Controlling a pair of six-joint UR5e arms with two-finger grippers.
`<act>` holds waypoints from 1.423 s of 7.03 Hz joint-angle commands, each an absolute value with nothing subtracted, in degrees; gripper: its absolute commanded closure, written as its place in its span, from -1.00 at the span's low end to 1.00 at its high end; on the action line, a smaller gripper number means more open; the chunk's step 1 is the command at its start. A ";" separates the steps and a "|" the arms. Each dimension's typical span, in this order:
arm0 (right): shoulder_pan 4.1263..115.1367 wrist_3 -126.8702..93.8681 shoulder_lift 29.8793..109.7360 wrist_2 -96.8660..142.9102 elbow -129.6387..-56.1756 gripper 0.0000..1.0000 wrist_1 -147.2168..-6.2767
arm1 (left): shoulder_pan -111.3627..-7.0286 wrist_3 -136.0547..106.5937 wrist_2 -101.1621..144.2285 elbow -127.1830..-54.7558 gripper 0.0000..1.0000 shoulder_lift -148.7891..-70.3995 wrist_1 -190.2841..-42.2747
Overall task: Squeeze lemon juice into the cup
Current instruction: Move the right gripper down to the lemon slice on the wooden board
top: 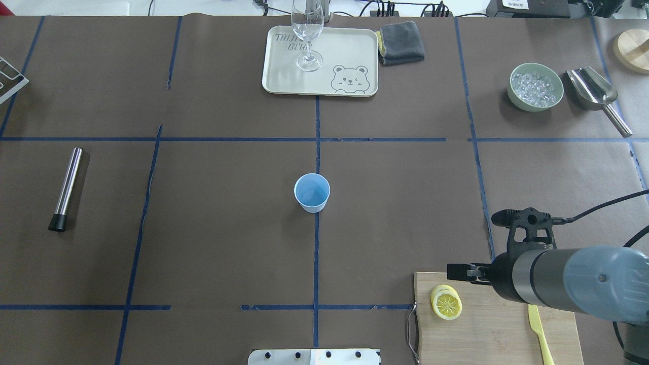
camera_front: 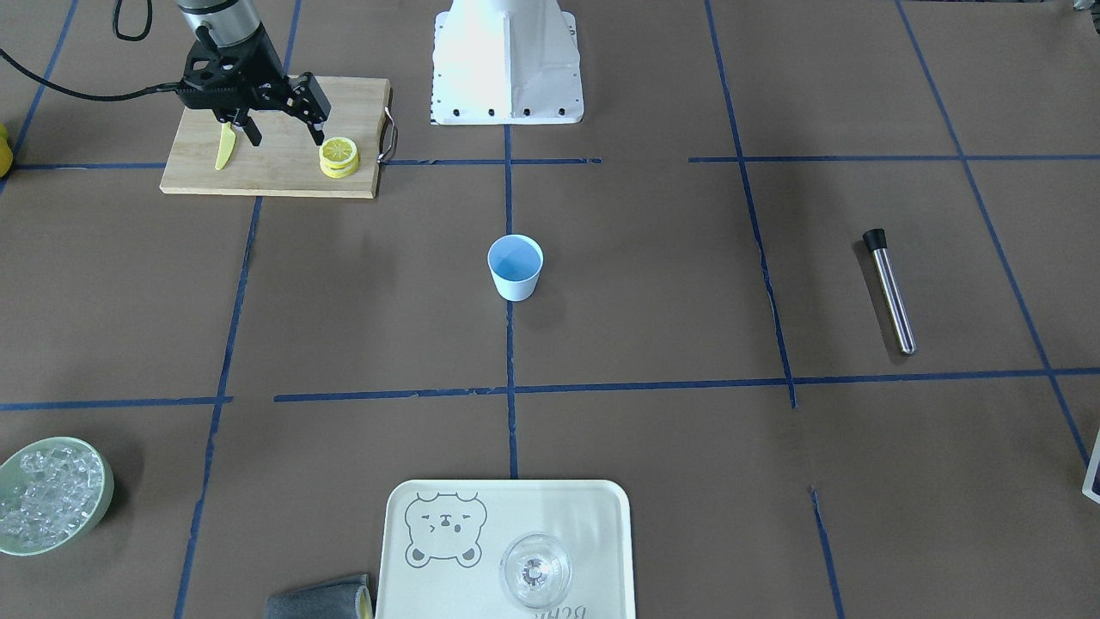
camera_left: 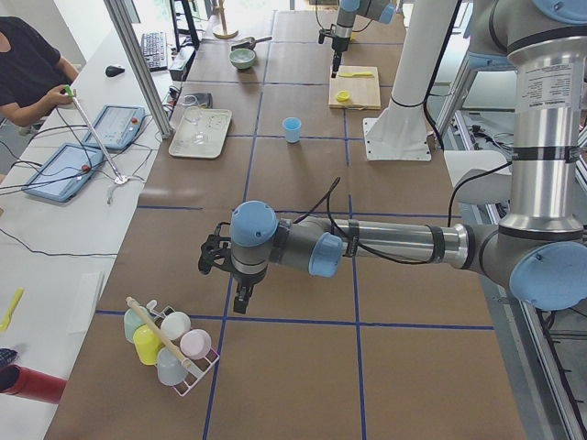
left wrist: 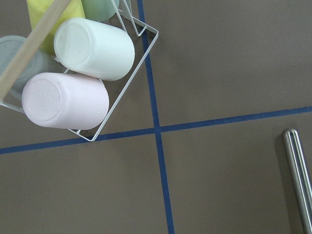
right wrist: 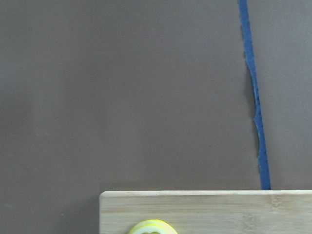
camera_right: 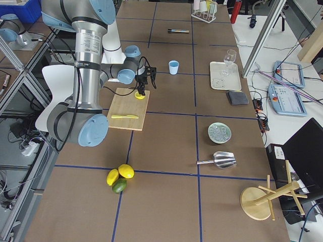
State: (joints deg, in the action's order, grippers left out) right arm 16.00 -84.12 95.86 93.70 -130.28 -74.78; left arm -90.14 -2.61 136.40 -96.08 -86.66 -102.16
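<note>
At frame centre the cup stands upright; farther back, upper left, the right gripper hangs wide open and empty over the cutting board beside the lemon, while the left gripper is also wide open.

Worktop: matt brown paper, blue tape lines. Cutting board: pale wood, visible grain. Cup: matt light-blue, looks plastic. Tube: polished metal, matt black cap. Wine glass: clear, glossy. Tray: smooth cream plastic. Cloth: grey fabric.
</note>
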 commanded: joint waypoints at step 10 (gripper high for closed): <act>8.26 -84.64 91.94 87.80 -122.43 -1.00 -74.44 | -90.18 -2.46 136.49 -95.80 -1.00 -86.31 -102.30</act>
State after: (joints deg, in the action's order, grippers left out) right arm 8.54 -84.58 91.89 87.79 -122.51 -74.46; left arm -90.17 -2.45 136.49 -95.73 -86.37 -102.30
